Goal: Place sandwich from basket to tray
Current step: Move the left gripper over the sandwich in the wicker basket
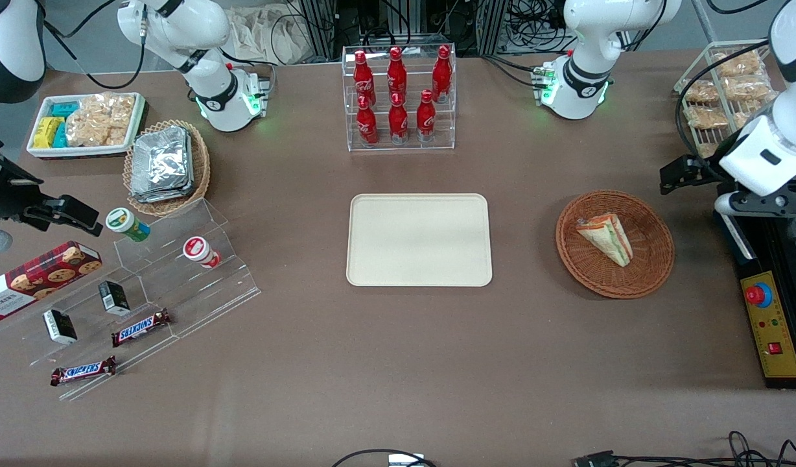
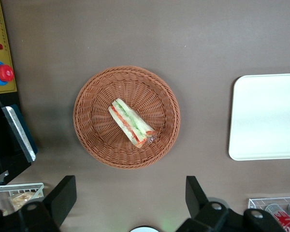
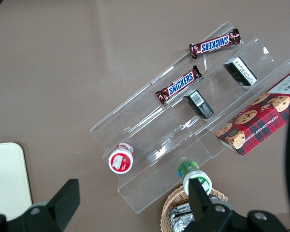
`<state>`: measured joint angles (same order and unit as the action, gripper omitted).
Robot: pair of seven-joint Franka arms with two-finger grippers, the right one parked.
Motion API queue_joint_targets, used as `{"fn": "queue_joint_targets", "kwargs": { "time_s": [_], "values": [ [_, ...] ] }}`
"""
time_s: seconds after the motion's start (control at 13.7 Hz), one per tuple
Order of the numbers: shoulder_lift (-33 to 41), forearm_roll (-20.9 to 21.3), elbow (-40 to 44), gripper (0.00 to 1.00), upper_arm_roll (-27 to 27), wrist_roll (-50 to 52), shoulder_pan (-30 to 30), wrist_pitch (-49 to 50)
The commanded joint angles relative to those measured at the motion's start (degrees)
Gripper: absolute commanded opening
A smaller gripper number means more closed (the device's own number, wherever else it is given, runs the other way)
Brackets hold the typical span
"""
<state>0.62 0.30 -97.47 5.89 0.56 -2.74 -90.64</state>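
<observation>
**A:** Sandwich [image 1: 607,237] first: where do you see it from the front?

**B:** You have it lying in the brown basket [image 1: 615,243], toward the working arm's end of the table. The tray [image 1: 419,240] sits mid-table, well apart from the basket, with bare tabletop between them. The gripper [image 1: 680,175] hangs near the basket's rim, but from here you cannot tell how its fingers stand.

**A:** And the left wrist camera?

**B:** It looks straight down, so you get the filling side of the sandwich [image 2: 132,123], red and green layers, which the front view barely shows. The wedge lies near the middle of the basket [image 2: 94,137], with woven floor showing all round it. The gripper [image 2: 130,198] is spread wide, both fingers [image 2: 63,195] off the rim and holding nothing. One rounded edge of the tray [image 2: 266,116] shows.

**A:** Right wrist camera?

**B:** You only get a corner of the tray [image 3: 7,179] beside a clear stepped stand [image 3: 183,140] of snacks.
</observation>
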Motion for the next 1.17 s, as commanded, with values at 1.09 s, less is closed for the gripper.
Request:
{"fn": "queue_joint_targets", "kwargs": {
  "time_s": [1.09],
  "values": [
    [9.5,-0.04,-44.81,1.0,2.98,33.62,-3.77,-45.05]
  ]
}}
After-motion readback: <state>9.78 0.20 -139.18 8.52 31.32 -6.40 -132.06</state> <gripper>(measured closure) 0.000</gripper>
